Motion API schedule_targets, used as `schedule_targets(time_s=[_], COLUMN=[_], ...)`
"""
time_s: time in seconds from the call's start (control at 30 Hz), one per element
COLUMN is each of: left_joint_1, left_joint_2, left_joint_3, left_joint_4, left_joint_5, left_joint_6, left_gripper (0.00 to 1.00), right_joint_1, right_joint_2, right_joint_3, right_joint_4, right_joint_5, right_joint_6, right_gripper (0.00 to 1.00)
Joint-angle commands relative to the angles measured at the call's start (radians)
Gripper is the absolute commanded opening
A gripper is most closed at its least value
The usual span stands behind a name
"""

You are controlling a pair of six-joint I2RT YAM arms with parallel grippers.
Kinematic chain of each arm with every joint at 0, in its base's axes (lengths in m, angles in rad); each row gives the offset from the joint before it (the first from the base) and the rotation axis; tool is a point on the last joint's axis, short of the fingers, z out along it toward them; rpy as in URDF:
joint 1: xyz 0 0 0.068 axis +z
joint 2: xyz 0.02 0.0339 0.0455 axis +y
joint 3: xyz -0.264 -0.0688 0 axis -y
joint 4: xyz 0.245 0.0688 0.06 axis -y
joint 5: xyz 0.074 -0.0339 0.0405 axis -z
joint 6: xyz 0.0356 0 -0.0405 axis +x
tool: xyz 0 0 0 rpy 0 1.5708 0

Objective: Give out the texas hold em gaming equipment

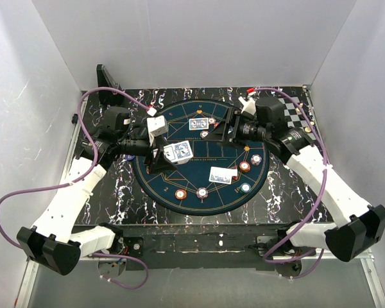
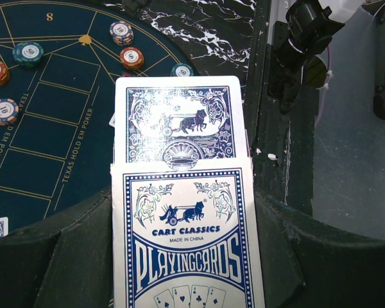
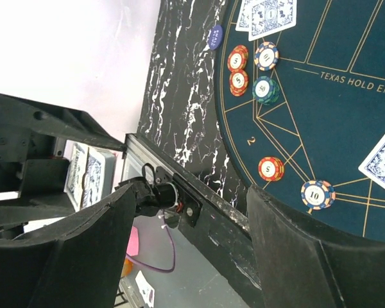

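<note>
My left gripper (image 1: 167, 154) is shut on a blue-and-white playing card box (image 2: 186, 237), held above the left half of the mat. One blue-backed card (image 2: 176, 119) sticks out of the box's open end. My right gripper (image 1: 223, 130) hangs open and empty over the mat's far right part; its fingers (image 3: 295, 250) frame the table's edge. Two small groups of cards (image 1: 199, 124) (image 1: 222, 174) lie on the mat. Striped poker chips (image 1: 244, 166) (image 1: 202, 192) (image 3: 267, 88) sit around them. A blue disc (image 3: 215, 36) lies at the mat's rim.
The round dark-blue mat (image 1: 179, 176) with gold lines lies on a black marbled tabletop (image 1: 125, 186). A chessboard (image 1: 299, 109) sits at the far right corner. White walls enclose the table. Purple cables loop beside both arms.
</note>
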Motion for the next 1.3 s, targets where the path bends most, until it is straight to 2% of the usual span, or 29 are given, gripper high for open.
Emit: schedule_targets(time_s=[0.0, 0.07, 0.1, 0.13, 0.23, 0.37, 0.47, 0.57, 0.7, 1.17, 1.27], left_joint_1=[0.005, 0.005, 0.005, 0.005, 0.005, 0.005, 0.005, 0.005, 0.005, 0.005, 0.005], left_joint_2=[-0.006, -0.011, -0.014, -0.015, -0.012, -0.008, 0.002, 0.006, 0.019, 0.003, -0.001], left_joint_3=[0.009, 0.003, 0.001, 0.003, 0.006, 0.003, -0.002, -0.013, -0.007, -0.013, -0.019], left_joint_4=[0.018, 0.015, 0.018, 0.02, 0.017, 0.005, 0.0, 0.02, 0.04, 0.051, 0.051], left_joint_5=[0.021, 0.019, 0.016, 0.013, 0.009, 0.007, 0.007, 0.016, 0.023, 0.001, 0.0], left_joint_6=[0.03, 0.048, 0.053, 0.051, 0.058, 0.073, 0.076, 0.052, 0.03, 0.05, 0.048], left_gripper=[0.4, 0.4, 0.4, 0.4, 0.39, 0.39, 0.39, 0.39, 0.39, 0.38, 0.38], right_joint_1=[-0.012, -0.013, -0.015, -0.013, -0.013, -0.01, -0.008, 0.018, 0.067, 0.196, 0.209], right_joint_2=[-0.046, -0.063, -0.069, -0.076, -0.069, -0.074, -0.086, -0.082, -0.065, 0.13, 0.148], right_joint_3=[-0.042, -0.082, -0.114, -0.15, -0.162, -0.093, -0.072, -0.073, -0.046, 0.049, 0.048], right_joint_4=[0.096, 0.143, 0.192, 0.255, 0.308, 0.233, 0.243, 0.296, 0.28, 0.279, 0.265], right_joint_5=[-0.039, -0.021, -0.03, -0.048, -0.064, -0.047, -0.082, -0.139, -0.11, -0.133, -0.116], right_joint_6=[0.067, 0.108, 0.144, 0.173, 0.218, 0.165, 0.156, 0.176, 0.156, 0.167, 0.159], right_gripper=[0.77, 0.77, 0.91, 0.91, 0.91, 0.92, 0.92, 0.93, 0.93, 0.94, 0.9])
